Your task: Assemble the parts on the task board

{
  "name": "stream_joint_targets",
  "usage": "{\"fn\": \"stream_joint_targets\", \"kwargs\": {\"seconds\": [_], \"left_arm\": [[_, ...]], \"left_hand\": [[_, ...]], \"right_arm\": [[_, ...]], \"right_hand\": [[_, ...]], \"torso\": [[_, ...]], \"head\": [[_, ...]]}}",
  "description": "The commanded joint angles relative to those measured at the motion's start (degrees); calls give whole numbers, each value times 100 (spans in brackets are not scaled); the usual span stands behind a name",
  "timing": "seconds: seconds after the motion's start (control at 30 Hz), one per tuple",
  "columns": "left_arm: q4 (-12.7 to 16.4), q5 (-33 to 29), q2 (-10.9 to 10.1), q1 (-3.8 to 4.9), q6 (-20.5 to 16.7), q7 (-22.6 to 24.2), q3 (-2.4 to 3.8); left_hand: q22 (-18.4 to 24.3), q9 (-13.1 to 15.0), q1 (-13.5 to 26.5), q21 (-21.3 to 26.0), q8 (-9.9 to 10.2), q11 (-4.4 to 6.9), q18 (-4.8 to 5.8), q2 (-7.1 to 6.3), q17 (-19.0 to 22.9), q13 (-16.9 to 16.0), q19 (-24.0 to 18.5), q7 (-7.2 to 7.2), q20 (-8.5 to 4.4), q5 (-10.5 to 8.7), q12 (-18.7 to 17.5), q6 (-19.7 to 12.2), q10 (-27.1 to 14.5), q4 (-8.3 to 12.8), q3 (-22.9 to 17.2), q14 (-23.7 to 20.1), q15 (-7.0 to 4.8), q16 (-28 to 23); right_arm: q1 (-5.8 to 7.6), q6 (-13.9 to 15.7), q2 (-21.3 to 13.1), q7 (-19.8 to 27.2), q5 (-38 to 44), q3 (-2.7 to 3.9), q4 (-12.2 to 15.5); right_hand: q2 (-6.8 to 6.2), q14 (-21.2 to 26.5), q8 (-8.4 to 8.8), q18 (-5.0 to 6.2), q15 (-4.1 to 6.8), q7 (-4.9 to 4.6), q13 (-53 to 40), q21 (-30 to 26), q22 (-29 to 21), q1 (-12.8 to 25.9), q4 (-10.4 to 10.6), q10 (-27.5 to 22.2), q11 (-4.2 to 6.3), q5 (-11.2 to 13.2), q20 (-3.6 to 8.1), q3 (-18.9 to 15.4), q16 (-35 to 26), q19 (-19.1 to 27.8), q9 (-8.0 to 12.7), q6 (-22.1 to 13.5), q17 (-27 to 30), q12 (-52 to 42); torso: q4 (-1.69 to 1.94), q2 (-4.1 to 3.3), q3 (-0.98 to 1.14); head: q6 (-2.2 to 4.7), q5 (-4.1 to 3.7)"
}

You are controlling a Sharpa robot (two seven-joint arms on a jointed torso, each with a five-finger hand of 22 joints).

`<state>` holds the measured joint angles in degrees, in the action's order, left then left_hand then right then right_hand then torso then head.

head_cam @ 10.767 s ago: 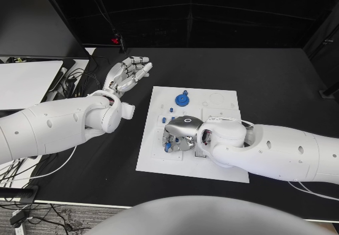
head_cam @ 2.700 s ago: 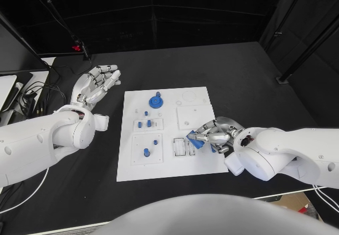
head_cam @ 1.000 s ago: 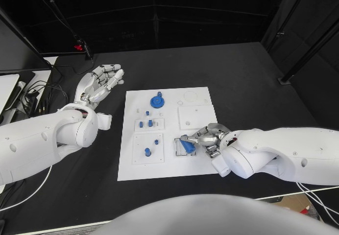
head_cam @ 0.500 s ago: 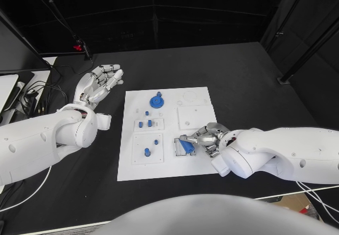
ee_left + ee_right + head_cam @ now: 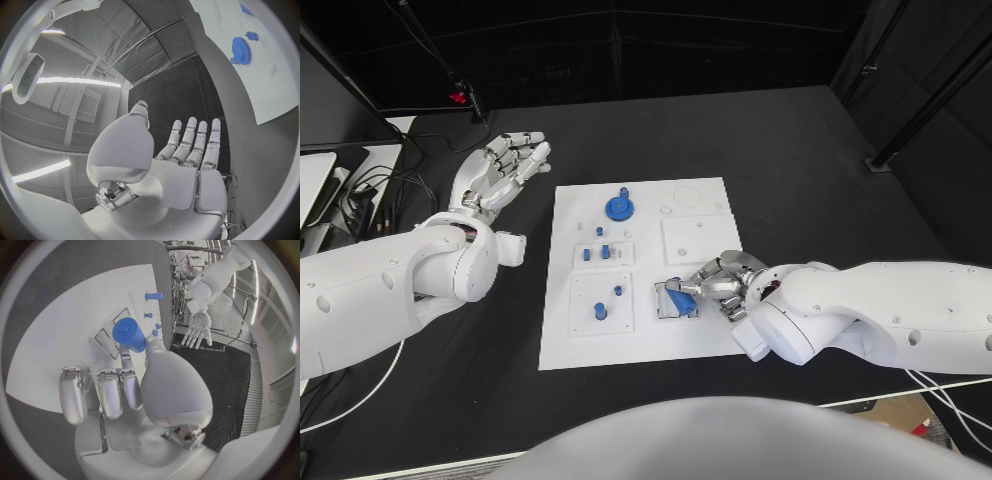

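**Blue part carried to the board's near slots**

The right robot hand (image 5: 715, 284) has brought its pinched blue cylindrical part (image 5: 129, 333) leftward over the task board (image 5: 704, 343)'s framed slots; the wrist view reveals its round cap. Farther off, the left robot hand (image 5: 502, 168) stays spread, empty, above the tabletop (image 5: 790, 160).

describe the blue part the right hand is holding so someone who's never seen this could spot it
Start at the white task board in the middle of the black table, then go to its right edge, where the right hand reaches in. The blue part is pinched in that hand's fingers over a small framed slot. Unlike the other blue pieces, it is held, not left on the board.
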<state>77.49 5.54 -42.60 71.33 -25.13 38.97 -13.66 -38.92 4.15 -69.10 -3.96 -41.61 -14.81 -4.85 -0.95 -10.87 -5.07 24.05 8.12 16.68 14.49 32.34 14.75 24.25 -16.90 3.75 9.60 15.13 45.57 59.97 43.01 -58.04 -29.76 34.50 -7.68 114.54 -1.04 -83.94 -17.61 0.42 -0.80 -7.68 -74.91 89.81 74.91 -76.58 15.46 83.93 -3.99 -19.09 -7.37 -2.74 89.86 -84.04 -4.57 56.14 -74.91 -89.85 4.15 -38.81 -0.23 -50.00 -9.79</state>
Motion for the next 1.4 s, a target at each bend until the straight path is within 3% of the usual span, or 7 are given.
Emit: {"fn": "stream_joint_targets", "kwargs": {"seconds": [0.03,1.07,1.4], "left_arm": [[3,-4,5,9,34,453,5],[1,-4,6,8,37,449,5],[-6,-4,10,8,39,445,5]], "left_hand": [[9,-9,5,-29,-32,6,-12,45,5,10,18,883,-5,18,25,-33,-28,9,-15,-32,-16,40],[9,-9,5,-29,-32,6,-12,45,5,10,18,883,-5,18,25,-33,-28,9,-15,-32,-16,40],[9,-9,5,-29,-32,6,-12,45,5,10,18,883,-5,18,25,-33,-28,9,-15,-32,-16,40]], "right_arm": [[1,-137,8,-80,111,-4,9],[-1,-279,115,-114,112,-8,-53],[-1,-297,120,-123,121,-8,-67]], "right_hand": [[-6,-606,27,-42,4,-14,-1509,19,1509,-3,7,607,8,45,36,-51,14,-596,-9,-6,-1509,-15],[18,-606,94,-42,-8,-21,-1509,19,1509,77,71,607,-2,311,23,-258,14,-596,-38,12,-1509,-15],[-55,-606,137,-42,-15,-36,-1509,19,1509,128,86,607,-13,444,17,-414,14,-596,-54,-18,-1509,-15]], "torso": [[3,0,3],[-3,0,1],[-4,-1,0]], "head": [[0,-5],[0,-1],[0,-7]]}}
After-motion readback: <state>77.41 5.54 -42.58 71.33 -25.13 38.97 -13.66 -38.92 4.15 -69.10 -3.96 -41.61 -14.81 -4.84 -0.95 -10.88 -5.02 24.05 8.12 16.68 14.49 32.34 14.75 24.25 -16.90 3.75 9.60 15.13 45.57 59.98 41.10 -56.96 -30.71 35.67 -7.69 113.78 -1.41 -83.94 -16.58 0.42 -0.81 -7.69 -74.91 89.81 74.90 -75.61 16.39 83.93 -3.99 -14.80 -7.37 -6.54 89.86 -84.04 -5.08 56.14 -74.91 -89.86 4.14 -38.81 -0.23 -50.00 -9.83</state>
